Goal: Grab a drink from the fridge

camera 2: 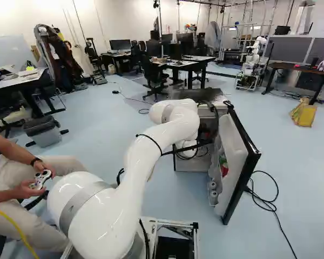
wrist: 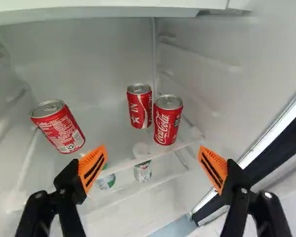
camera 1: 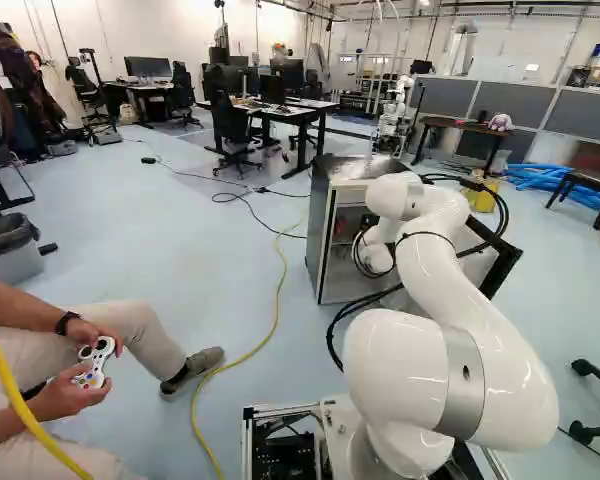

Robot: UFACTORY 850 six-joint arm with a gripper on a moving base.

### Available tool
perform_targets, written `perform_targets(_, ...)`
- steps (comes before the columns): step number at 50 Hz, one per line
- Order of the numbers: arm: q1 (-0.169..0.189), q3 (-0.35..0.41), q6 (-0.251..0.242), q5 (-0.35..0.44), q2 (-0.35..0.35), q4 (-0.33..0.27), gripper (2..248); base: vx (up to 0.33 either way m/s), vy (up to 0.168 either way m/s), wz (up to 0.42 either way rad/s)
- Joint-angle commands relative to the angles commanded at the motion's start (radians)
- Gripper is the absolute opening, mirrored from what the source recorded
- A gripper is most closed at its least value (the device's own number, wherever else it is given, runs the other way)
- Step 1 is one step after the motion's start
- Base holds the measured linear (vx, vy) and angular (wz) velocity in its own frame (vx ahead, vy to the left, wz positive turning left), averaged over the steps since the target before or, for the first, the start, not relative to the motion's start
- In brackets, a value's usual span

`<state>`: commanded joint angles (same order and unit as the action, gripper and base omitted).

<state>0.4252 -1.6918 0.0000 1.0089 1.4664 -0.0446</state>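
With the gripper [wrist: 153, 147] spread wide and empty at the fridge shelf [wrist: 163, 153], the nearer red soda can [wrist: 167, 122] of the pair standing on that shelf should be centred before the jaws are closed, its neighbour can [wrist: 139, 107] kept unbumped.

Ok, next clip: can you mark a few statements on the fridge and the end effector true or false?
1. Three red cans stand on the clear shelf. True.
2. The end effector is clamped on a can. False: its fingers stand wide open, gripping nothing.
3. The fridge door is closed. False: it stands open.
4. At least two containers show below that shelf. True.
5. The door racks hold nothing. False: several things sit in them, one partly red.
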Motion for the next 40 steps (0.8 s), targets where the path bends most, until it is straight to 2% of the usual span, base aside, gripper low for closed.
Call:
perform_targets(1, 0.000, 0.000, 0.000, 0.000, 0.000, 0.000, 236, 0.000, 0.000, 0.000)
perform_targets(6, 0.000, 0.000, 0.000, 0.000, 0.000, 0.000, 236, 0.000, 0.000, 0.000)
perform_targets(7, 0.000, 0.000, 0.000, 0.000, 0.000, 0.000, 223, 0.000, 0.000, 0.000)
perform_targets(11, 0.000, 0.000, 0.000, 0.000, 0.000, 0.000, 223, 0.000, 0.000, 0.000)
perform_targets(12, 0.000, 0.000, 0.000, 0.000, 0.000, 0.000, 211, 0.000, 0.000, 0.000)
perform_targets(16, 0.000, 0.000, 0.000, 0.000, 0.000, 0.000, 211, 0.000, 0.000, 0.000)
perform_targets(17, 0.000, 0.000, 0.000, 0.000, 0.000, 0.000, 199, 0.000, 0.000, 0.000)
perform_targets(21, 0.000, 0.000, 0.000, 0.000, 0.000, 0.000, 199, 0.000, 0.000, 0.000)
perform_targets(22, 0.000, 0.000, 0.000, 0.000, 0.000, 0.000, 192, 0.000, 0.000, 0.000)
perform_targets(40, 0.000, -0.004, 0.000, 0.000, 0.002, 0.000, 194, 0.000, 0.000, 0.000)
